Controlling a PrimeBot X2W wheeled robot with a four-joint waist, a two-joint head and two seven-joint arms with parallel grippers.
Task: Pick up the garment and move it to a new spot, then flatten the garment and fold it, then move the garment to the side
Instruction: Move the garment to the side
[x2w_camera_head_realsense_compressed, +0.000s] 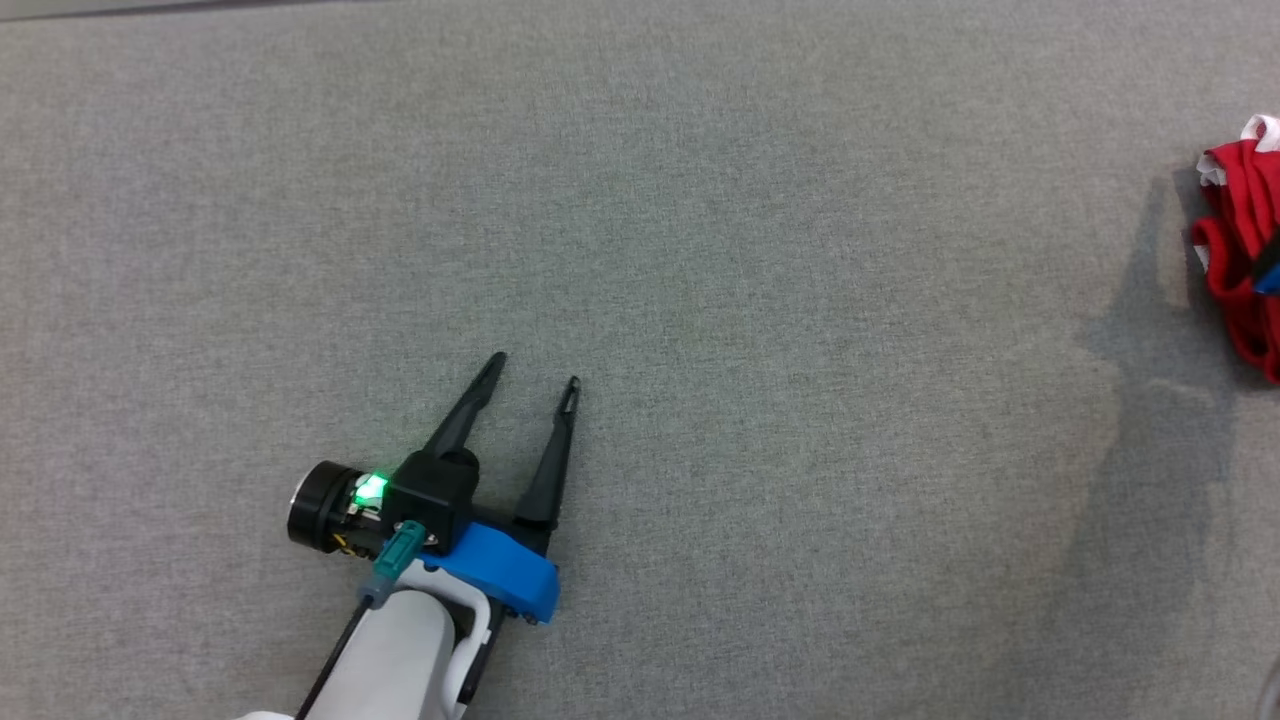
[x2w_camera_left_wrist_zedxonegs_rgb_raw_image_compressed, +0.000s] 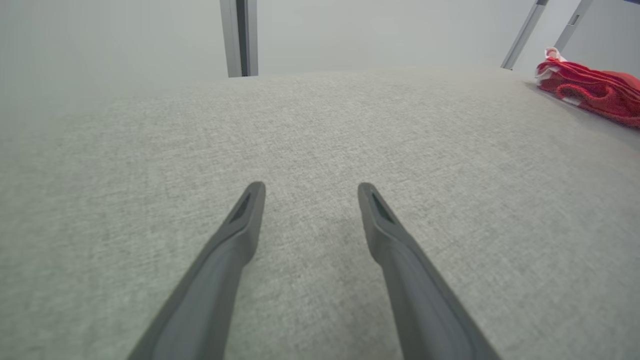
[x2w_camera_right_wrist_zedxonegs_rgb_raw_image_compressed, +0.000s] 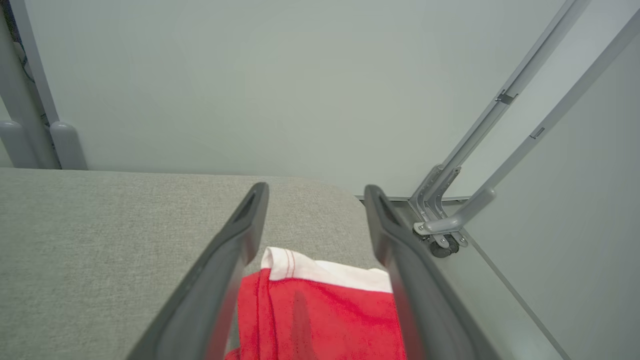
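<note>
The garment (x2w_camera_head_realsense_compressed: 1245, 260) is red with white trim, lying folded at the far right edge of the grey table in the head view. It appears at the upper right of the left wrist view as a red folded stack. My left gripper (x2w_camera_head_realsense_compressed: 533, 370) rests open over bare table at the lower left, far from the cloth; its fingers (x2w_camera_left_wrist_zedxonegs_rgb_raw_image_compressed: 240, 220) stand spread with nothing between them. In the right wrist view my right gripper (x2w_camera_right_wrist_zedxonegs_rgb_raw_image_compressed: 316, 192) is open above the garment (x2w_camera_right_wrist_zedxonegs_rgb_raw_image_compressed: 320, 315), whose white hem lies between the two fingers, not pinched.
The grey fabric table (x2w_camera_head_realsense_compressed: 700, 250) stretches wide between the left gripper and the garment. Grey frame posts (x2w_camera_right_wrist_zedxonegs_rgb_raw_image_compressed: 480, 145) and a pale wall stand just beyond the table's rounded far corner (x2w_camera_right_wrist_zedxonegs_rgb_raw_image_compressed: 345, 192), close to the garment.
</note>
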